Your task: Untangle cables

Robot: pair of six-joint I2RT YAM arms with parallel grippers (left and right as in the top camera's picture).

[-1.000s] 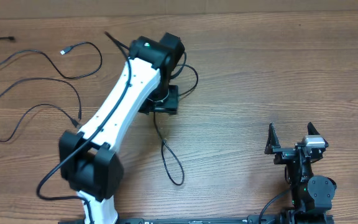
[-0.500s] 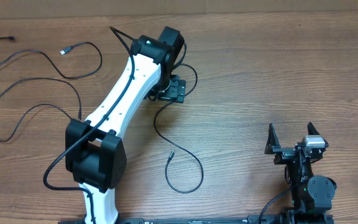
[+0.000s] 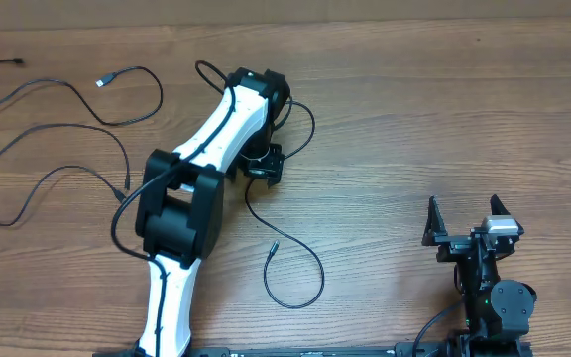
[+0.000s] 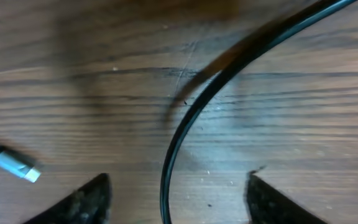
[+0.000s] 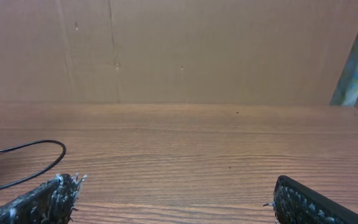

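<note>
Cable (image 4: 185, 118) between spread fingers (image 4: 92, 200); risk of a missed pinch.
Overhead: left end effector (image 3: 264, 165) released, cables (image 3: 300, 278) looping just below it on the bench (image 3: 414, 119), more well left; right end effector (image 3: 461, 226) released, far right. Left wrist: alone shows a cable between its fingers, silvery plug (image 4: 14, 167) beside; could slip out if closed off-centre. Right wrist: only a cable arc.

Open wood of the table (image 3: 434, 109) spans the middle and right, free for a gripper to pass. Thin cables (image 3: 67, 125) sprawl over the left side, the white left arm (image 3: 221, 129) slanting above them. One cable loop (image 3: 321, 281) lies front centre; the right gripper (image 3: 464, 203) stands front right
</note>
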